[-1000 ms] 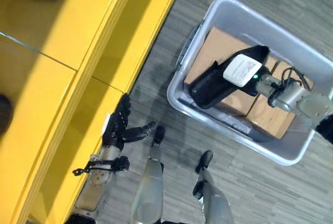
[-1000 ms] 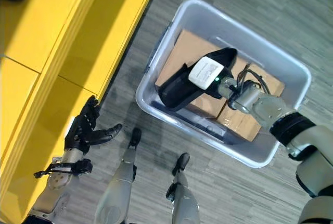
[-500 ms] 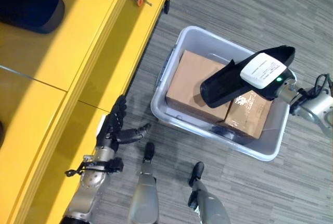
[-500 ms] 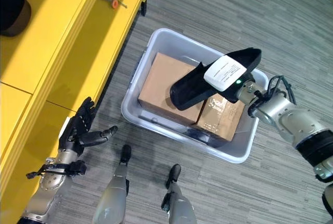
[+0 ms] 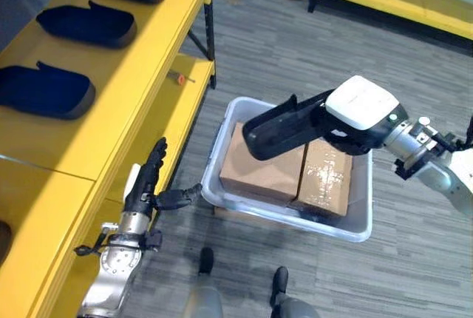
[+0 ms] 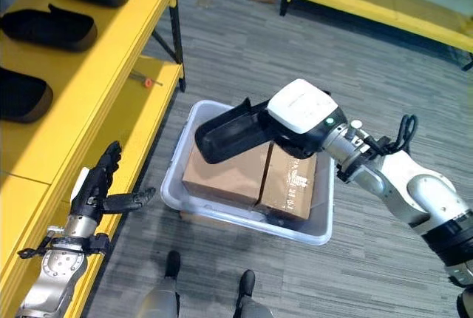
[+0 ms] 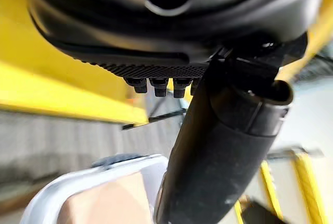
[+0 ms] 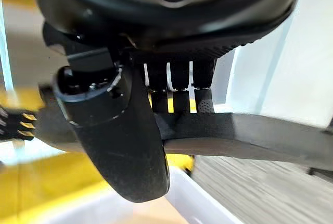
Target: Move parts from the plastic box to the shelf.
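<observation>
Above the translucent grey plastic box holding brown cardboard cartons, the right hand, fingers clamped on the long black moulded part, has raised it clear toward the yellow shelf at left, so placement is judged next; the left hand waits with fingers extended.

Grey wood-plank floor runs between yellow shelving and a second yellow rack beyond

A long black curved part is held above the grey plastic box, beside the yellow shelf carrying three similar parts.
</observation>
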### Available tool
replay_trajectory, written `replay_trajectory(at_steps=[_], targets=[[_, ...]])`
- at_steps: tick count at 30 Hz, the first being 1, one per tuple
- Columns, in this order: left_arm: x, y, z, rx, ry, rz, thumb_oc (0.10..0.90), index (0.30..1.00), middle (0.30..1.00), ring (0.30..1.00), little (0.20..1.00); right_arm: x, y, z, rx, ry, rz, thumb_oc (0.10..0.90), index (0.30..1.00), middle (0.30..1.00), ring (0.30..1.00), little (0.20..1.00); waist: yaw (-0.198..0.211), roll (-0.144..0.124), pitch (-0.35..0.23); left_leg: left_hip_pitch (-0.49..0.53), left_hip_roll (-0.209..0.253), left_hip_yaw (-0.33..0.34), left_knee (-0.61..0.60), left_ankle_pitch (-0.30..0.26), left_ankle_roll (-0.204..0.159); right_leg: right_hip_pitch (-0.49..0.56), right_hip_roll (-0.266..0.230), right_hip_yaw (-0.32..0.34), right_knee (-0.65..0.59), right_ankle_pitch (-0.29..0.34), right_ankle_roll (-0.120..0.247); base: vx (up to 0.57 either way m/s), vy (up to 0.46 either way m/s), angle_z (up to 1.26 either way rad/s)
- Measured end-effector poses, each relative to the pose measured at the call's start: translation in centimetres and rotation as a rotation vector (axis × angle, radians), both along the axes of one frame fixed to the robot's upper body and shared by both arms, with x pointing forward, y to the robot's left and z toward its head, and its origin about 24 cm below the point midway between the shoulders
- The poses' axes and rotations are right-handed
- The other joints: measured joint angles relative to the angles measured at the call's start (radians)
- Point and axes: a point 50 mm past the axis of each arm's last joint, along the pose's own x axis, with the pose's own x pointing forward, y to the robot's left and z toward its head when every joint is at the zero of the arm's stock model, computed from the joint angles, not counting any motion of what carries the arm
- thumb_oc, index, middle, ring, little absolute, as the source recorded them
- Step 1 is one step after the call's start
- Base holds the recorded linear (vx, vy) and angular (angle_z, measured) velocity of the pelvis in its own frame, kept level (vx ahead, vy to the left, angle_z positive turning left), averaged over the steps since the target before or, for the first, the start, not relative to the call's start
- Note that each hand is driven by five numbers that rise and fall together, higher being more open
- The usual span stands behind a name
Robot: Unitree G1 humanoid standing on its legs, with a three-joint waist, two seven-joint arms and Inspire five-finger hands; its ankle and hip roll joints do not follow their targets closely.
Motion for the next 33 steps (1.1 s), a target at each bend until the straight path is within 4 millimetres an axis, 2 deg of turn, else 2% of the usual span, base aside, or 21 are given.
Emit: replay_trajectory(at_steps=[7, 10, 13, 17, 19, 24, 33], targets=[[1.1, -1.0, 2.4, 0.299, -0.107, -0.051, 0.900, 1.000, 1.000, 1.000, 1.000, 0.1, 1.2, -0.4, 0.147, 0.080, 0.064, 0.400, 0.300, 0.300, 0.300, 0.300, -0.030, 0.002, -0.076, 0.022, 0.006, 0.018, -0.011, -0.001, -0.001, 0.008, 0.005, 0.016, 0.000, 0.000, -0.001, 0.01, 0.021, -0.07], [1.4, -1.7, 2.8, 0.429, -0.129, -0.103, 0.900, 1.000, 1.000, 1.000, 1.000, 0.1, 1.2, -0.5, 0.161, 0.095, 0.070, 0.400, 0.300, 0.300, 0.300, 0.300, -0.038, 0.002, -0.083, 0.038, 0.007, 0.023, -0.011, -0.003, -0.001, 0.021, 0.006, 0.019, 0.000, -0.001, -0.002, 0.01, 0.023, -0.05], [1.3, -2.3, 2.3, 0.537, -0.131, -0.137, 0.900, 1.000, 1.000, 1.000, 1.000, 0.1, 1.7, -1.1, 0.146, 0.119, 0.084, 0.400, 0.300, 0.300, 0.300, 0.300, -0.052, -0.001, -0.109, 0.045, 0.008, 0.031, -0.011, -0.008, -0.004, 0.021, 0.006, 0.030, 0.000, -0.002, -0.002, 0.01, 0.020, -0.10], [1.3, -3.3, 2.1, 0.561, -0.168, -0.160, 0.900, 1.000, 1.000, 1.000, 1.000, 0.1, 2.4, -1.4, 0.150, 0.133, 0.110, 0.400, 0.300, 0.300, 0.300, 0.300, -0.080, -0.010, -0.122, 0.053, 0.012, 0.046, -0.011, -0.011, -0.005, 0.019, 0.010, 0.043, 0.000, -0.001, -0.003, 0.01, 0.017, -0.12], [1.6, -3.6, 2.5, 0.561, -0.203, -0.154, 0.900, 1.000, 1.000, 1.000, 1.000, 0.2, 2.3, -1.8, 0.154, 0.153, 0.103, 0.400, 0.300, 0.300, 0.300, 0.300, -0.081, -0.025, -0.133, 0.056, 0.013, 0.052, -0.011, -0.011, -0.005, 0.018, 0.010, 0.051, 0.000, -0.001, -0.003, 0.02, 0.012, -0.07], [2.4, -4.3, 3.7, 0.580, -0.295, -0.126, 0.900, 1.000, 1.000, 1.000, 1.000, 0.3, 2.5, -1.9, 0.169, 0.160, 0.102, 0.400, 0.300, 0.300, 0.300, 0.300, -0.084, -0.041, -0.145, 0.065, 0.014, 0.060, -0.011, -0.014, -0.009, 0.020, 0.011, 0.065, 0.000, -0.001, -0.003, 0.02, 0.014, -0.06], [2.5, -4.2, 4.0, 0.642, -0.334, -0.084, 0.900, 1.000, 1.000, 1.000, 1.000, 0.3, 2.7, -2.0, 0.176, 0.161, 0.108, 0.400, 0.300, 0.300, 0.300, 0.300, -0.084, -0.042, -0.146, 0.071, 0.016, 0.074, -0.011, -0.015, -0.010, 0.020, 0.012, 0.070, 0.000, -0.001, -0.003, 0.00, 0.002, -0.02]])
